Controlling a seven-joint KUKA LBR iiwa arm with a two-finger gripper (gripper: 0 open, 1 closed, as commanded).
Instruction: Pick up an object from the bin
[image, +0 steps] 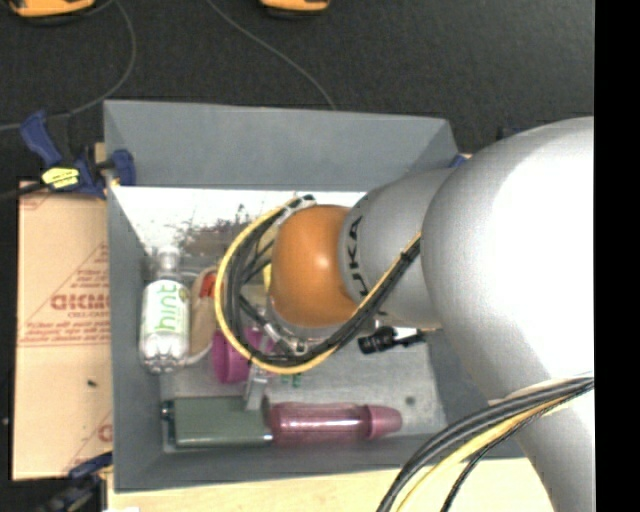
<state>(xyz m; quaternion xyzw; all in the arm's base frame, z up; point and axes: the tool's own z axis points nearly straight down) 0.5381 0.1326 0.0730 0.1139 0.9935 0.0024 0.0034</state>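
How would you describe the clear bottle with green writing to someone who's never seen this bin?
Find the left wall of the grey bin. The bottle lies beside it, lengthwise. Unlike the pink tube and green box nearer the front, it is clear, with a white label.

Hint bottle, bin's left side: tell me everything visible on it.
The hint bottle is clear plastic with a white label lettered in green. It lies on its side along the left wall of the bin, neck toward the far wall. A tan thing lies close on its right; whether they touch is unclear.
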